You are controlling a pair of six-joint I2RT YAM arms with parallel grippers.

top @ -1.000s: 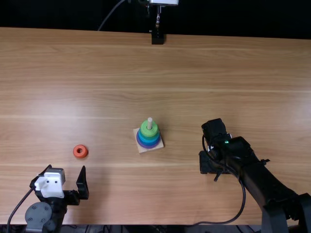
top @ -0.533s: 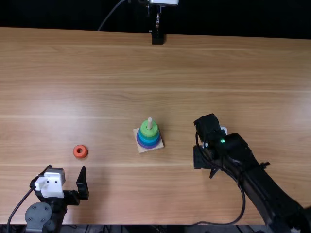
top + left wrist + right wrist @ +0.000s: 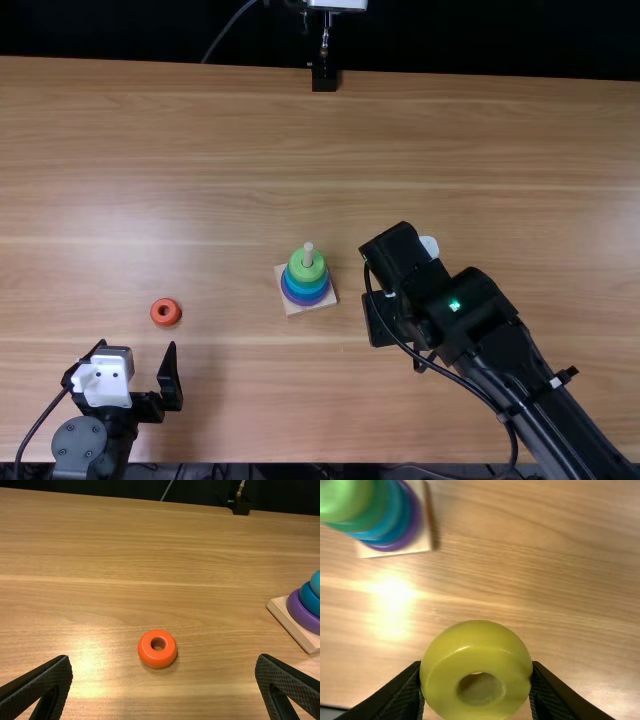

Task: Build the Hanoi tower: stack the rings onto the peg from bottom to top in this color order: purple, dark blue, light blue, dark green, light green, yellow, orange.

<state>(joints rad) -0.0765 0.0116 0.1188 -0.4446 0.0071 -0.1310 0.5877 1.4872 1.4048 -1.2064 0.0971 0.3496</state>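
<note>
My right pincer (image 3: pixel 476 672) is closed around the yellow ring (image 3: pixel 475 647), one finger on each side of its widest part, beside the stack and above the surface (image 3: pixel 200 150). I judge it light, stiff and not fragile, but its glossy, rounded wall could roll or slip, so this grip across the middle suits it, leaving the hole free for the peg (image 3: pixel 308 254). My left pincer (image 3: pixel 164 660) is spread wide, holding nothing; the orange ring (image 3: pixel 158 660) lies flat near it, best taken the same way.

The right wrist view cuts off the light green ring (image 3: pixel 342 500) and those below, blurring their edges. In the top view my right arm (image 3: pixel 440 310) covers my grip. I cannot tell how level the held ring sits against the peg.
</note>
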